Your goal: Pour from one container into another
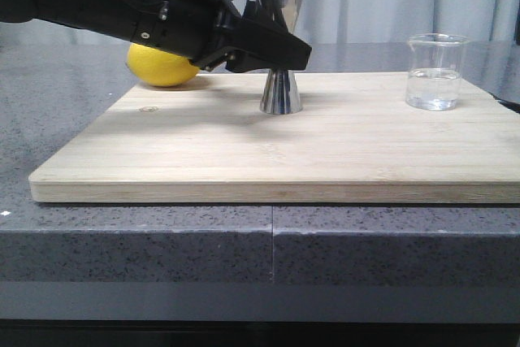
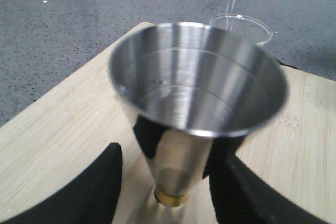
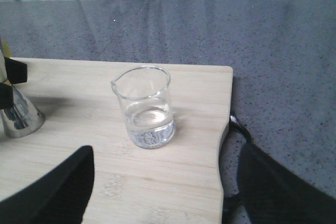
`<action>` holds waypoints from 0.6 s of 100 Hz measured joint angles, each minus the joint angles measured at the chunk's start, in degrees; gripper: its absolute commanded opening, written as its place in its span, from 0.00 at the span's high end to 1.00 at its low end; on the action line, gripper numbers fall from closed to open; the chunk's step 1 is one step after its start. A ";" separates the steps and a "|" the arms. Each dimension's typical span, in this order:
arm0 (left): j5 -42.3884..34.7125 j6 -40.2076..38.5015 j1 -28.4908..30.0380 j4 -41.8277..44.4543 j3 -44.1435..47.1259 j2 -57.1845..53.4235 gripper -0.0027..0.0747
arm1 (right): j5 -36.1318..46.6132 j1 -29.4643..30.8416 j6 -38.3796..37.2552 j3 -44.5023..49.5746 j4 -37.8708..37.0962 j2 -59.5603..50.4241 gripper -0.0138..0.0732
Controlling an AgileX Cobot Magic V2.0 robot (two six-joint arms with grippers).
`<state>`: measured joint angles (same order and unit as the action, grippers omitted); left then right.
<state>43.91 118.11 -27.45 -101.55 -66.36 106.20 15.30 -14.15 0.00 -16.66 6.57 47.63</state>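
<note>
The glass beaker [image 1: 435,71] stands upright at the right end of the wooden board [image 1: 244,152] with a little clear liquid in it. The steel jigger [image 1: 280,91] stands upright near the board's middle back, its upper cup [image 2: 199,77] looking empty. My left gripper [image 1: 291,54] reaches in from the left and straddles the jigger's waist. In the left wrist view the left gripper [image 2: 169,182] is open, with a gap on each side of the gold band [image 2: 171,198]. My right gripper [image 3: 165,182] is open, a short way from the beaker [image 3: 144,106], nothing between its fingers.
A yellow lemon [image 1: 162,67] lies at the board's back left corner, partly behind my left arm. The board rests on a speckled grey counter [image 1: 162,241]. The beaker's rim [image 2: 241,24] shows beyond the jigger. A dark cable [image 3: 231,129] runs by the board's right edge.
</note>
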 measured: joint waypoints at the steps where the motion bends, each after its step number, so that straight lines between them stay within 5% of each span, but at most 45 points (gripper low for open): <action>1: 0.00 0.00 0.00 0.00 0.00 0.00 0.52 | 0.00 0.00 0.00 0.00 0.00 0.00 0.25; 60: 0.00 0.00 0.00 0.00 0.00 0.86 0.83 | 0.00 0.00 0.00 0.00 0.00 0.00 0.25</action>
<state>43.91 118.11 -27.45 -101.55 -66.36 107.06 15.30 -14.15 0.00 -16.66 6.57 47.63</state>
